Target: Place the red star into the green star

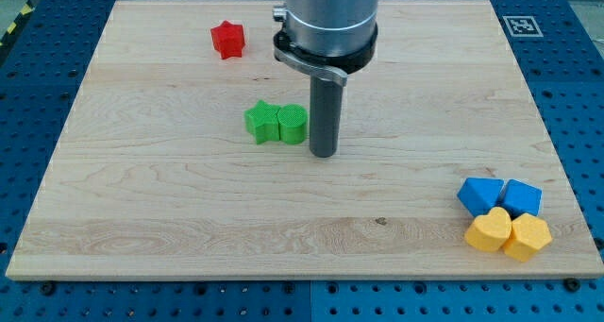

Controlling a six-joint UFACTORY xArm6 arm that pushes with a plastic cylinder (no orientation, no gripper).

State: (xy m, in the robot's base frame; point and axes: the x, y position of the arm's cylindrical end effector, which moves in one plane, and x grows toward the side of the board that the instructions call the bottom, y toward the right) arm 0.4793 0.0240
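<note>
Red star (227, 40) lies up-left of my tip (324, 155)

The counter (189, 218) is a pale wooden board with visible grain, lying on a blue perforated surface (28, 95). Near the view's top left rests the red star (227, 40), well apart from everything else. Toward the middle sit the green star (261, 122) and, touching it on the view's right, a green block (293, 124) with a rounded top whose exact shape is hard to tell. My tip (324, 155) stands on the wood just beside that green block, on its right. At the view's bottom right four blocks cluster together: two blue blocks (480, 194) (522, 197) above, a yellow heart and a yellow hexagon below, all touching.
</note>
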